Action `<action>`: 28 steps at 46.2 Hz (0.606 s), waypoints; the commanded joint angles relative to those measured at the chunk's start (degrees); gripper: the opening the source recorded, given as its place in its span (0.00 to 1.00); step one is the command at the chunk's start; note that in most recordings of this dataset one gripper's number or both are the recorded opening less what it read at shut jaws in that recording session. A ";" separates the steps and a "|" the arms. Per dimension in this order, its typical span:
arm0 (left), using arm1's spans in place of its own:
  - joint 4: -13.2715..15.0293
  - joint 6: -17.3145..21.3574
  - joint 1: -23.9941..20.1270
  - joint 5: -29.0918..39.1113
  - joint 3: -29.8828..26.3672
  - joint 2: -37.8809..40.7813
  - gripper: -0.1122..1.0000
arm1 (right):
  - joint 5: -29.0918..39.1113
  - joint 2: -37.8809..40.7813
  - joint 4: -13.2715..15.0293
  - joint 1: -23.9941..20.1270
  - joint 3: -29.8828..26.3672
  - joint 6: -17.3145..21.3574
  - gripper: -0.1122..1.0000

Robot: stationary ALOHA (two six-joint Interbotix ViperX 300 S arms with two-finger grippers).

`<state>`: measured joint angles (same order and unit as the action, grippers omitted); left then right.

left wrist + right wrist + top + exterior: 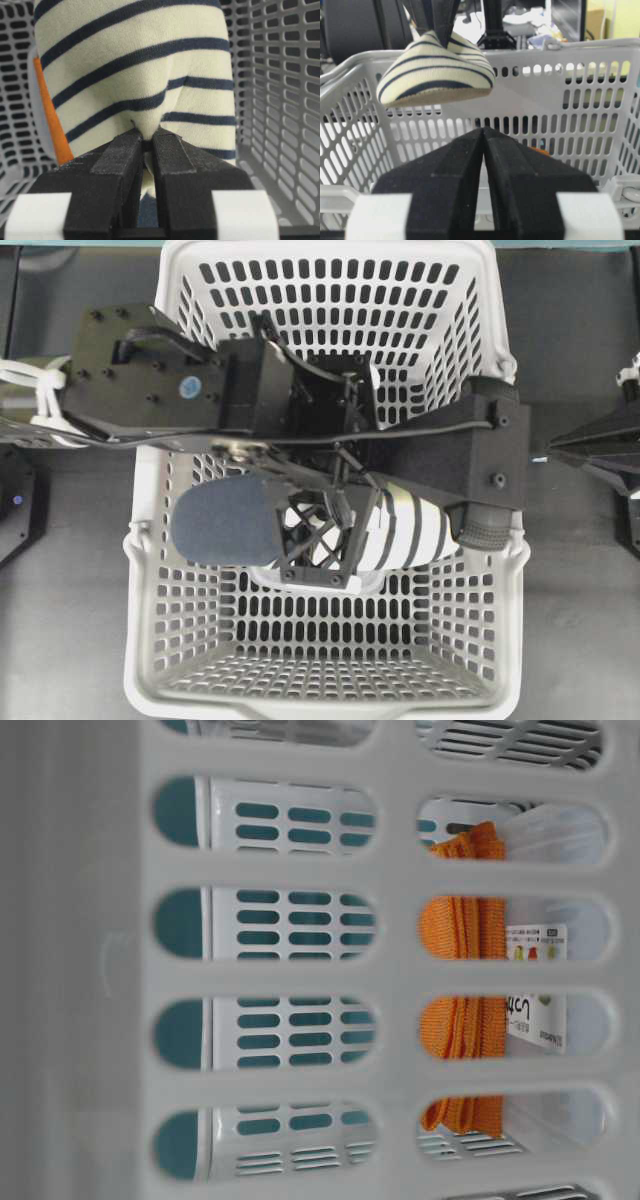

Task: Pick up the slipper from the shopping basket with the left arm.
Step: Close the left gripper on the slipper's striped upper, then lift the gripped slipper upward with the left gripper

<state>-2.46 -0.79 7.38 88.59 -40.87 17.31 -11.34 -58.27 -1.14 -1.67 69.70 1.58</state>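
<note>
Item: slipper (pixel 300 525), pinched in clenched left tool (pixel 147 150), hanging above shopping basket (pixel 330 680) rim, toe toward 3 o'clock. Step: lift nearly complete. Next: hold steady. Right tool (pixel 484 150): clenched, empty.

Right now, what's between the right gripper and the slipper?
In the right wrist view, only the shopping basket's near wall and rim lie between the shut right gripper outside it and the slipper, hanging from the left gripper above the rim.
</note>
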 commanded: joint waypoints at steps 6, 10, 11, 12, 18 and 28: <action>-0.18 0.09 0.00 -0.44 -1.49 -0.53 0.14 | -0.35 0.26 -0.18 -0.09 -0.35 0.09 0.10; -0.18 0.09 0.00 -0.44 -1.58 -0.44 0.14 | -0.44 0.26 -0.09 -0.09 -0.44 0.00 0.10; -0.18 0.09 0.00 -0.44 -1.58 -0.44 0.14 | -0.44 0.26 -0.09 -0.09 -0.35 0.09 0.10; -0.18 0.00 0.00 -0.44 -1.49 -0.44 0.14 | -0.44 0.26 -0.18 -0.09 -0.44 0.00 0.10; -0.18 0.09 0.00 -0.35 -1.58 -0.44 0.14 | -0.53 0.26 -0.18 -0.09 -0.26 0.09 0.10; -0.18 0.00 -0.09 -0.44 -1.58 -0.44 0.14 | -0.44 0.26 -0.18 -0.09 -0.35 0.09 0.10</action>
<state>-2.46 -0.79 7.21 88.42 -40.96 17.93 -11.34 -58.27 -1.14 -1.67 69.70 1.58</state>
